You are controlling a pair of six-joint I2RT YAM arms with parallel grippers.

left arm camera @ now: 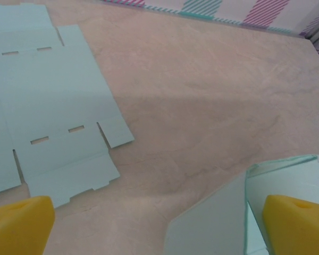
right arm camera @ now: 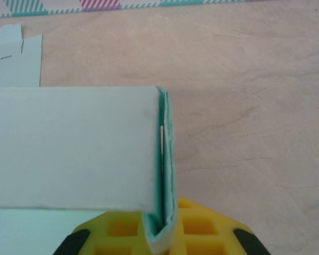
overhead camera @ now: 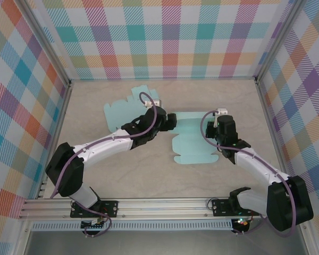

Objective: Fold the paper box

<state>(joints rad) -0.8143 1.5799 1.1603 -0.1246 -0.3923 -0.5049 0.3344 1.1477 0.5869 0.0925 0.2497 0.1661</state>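
The pale teal paper box [overhead camera: 194, 142] lies partly folded at mid-table. My right gripper [overhead camera: 219, 127] is at its right edge, shut on a doubled-over side wall [right arm camera: 166, 159] that stands upright between the yellow pads [right arm camera: 212, 228]; a raised panel [right arm camera: 69, 149] stretches left of it. My left gripper [overhead camera: 171, 121] hovers at the box's back left corner, open. Its yellow fingertips [left arm camera: 18, 226] sit wide apart with nothing gripped, and one raised flap [left arm camera: 212, 218] of the box rises between them, close to the right fingertip.
A second teal box blank [overhead camera: 125, 109] lies flat on the table at the back left, also in the left wrist view [left arm camera: 48, 101] and the right wrist view [right arm camera: 16, 58]. Plaid walls [overhead camera: 170, 37] enclose the table on three sides.
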